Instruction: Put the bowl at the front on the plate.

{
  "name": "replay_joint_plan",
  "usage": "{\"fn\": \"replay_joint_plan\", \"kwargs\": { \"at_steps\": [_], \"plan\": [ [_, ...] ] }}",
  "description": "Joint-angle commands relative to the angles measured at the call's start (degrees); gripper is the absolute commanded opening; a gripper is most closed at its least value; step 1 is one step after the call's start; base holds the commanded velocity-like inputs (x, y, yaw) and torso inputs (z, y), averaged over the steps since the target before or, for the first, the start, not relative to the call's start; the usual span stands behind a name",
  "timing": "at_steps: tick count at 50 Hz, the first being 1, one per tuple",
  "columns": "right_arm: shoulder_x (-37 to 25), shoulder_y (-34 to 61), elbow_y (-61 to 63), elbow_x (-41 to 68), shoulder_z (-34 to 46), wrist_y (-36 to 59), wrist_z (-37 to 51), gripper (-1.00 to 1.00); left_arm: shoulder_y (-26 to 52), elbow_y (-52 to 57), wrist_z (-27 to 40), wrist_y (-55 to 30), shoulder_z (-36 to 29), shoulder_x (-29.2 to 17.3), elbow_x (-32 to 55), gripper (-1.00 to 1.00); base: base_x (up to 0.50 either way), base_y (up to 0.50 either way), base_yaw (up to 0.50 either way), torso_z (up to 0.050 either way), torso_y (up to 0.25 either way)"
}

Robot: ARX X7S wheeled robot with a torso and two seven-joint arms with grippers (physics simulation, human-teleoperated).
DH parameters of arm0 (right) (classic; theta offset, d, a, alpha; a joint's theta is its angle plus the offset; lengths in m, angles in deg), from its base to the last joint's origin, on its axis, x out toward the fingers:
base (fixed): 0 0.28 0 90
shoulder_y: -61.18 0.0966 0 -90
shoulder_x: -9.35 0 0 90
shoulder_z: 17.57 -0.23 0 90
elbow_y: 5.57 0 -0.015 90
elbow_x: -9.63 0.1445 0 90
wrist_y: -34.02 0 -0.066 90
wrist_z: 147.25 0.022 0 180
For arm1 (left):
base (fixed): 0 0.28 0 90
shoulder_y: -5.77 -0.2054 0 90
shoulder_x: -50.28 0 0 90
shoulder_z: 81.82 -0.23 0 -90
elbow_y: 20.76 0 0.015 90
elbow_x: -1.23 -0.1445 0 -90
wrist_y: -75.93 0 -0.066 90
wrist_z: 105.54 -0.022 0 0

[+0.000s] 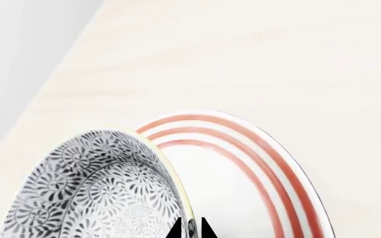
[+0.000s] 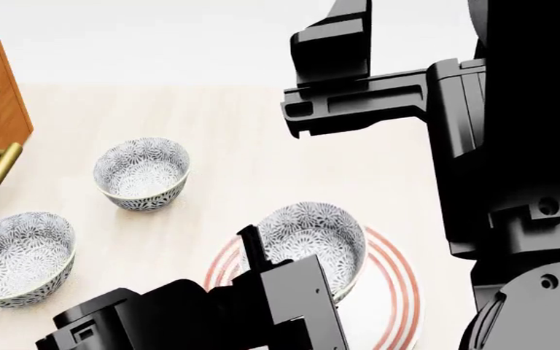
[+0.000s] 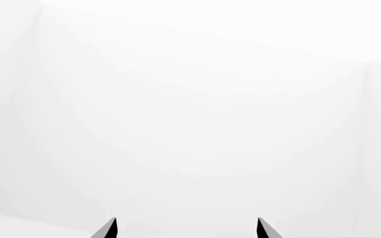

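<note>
Pinching the bowl rim, the left fingers are needing a gentle lowering onto the plate centre before letting go, while the right fingers are hanging spread, holding nothing.

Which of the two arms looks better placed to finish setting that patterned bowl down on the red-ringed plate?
Left. Its end effector is closed on the bowl rim, over the plate. The right end effector is open, facing a blank wall.

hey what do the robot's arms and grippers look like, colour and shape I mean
Both arms are matte black throughout, built of blocky, angular housings with slots and round screw recesses. The left gripper ends in thin, pointed black fingers. The right gripper has the same dark tapered tips. No cables or markings show.
</note>
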Motion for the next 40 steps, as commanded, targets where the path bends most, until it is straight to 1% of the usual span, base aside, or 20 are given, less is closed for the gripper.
{"fn": "replay_joint_plan", "kwargs": {
  "at_steps": [1, 20, 40],
  "plan": [
    [-0.53, -0.58, 0.25, 0.08, -0.40, -0.54, 0.23, 1.00, -0.22, -1.69, 0.70, 1.74, 0.26, 0.82, -0.67, -1.00, 0.00, 0.00, 0.00, 0.000, 0.000],
    [-0.74, -0.68, 0.20, -0.05, 0.14, -0.48, 0.29, 1.00, -1.54, -4.88, 1.66, 4.77, 0.08, 1.75, -1.35, -1.00, 0.00, 0.00, 0.00, 0.001, 0.001],
    [-1.08, -1.54, 0.33, -0.69, 0.16, -1.31, -0.10, 1.00, -2.32, -6.31, 2.05, 6.04, -0.64, 2.12, -1.72, -1.00, 0.00, 0.00, 0.00, 0.000, 0.000]
  ]
}}
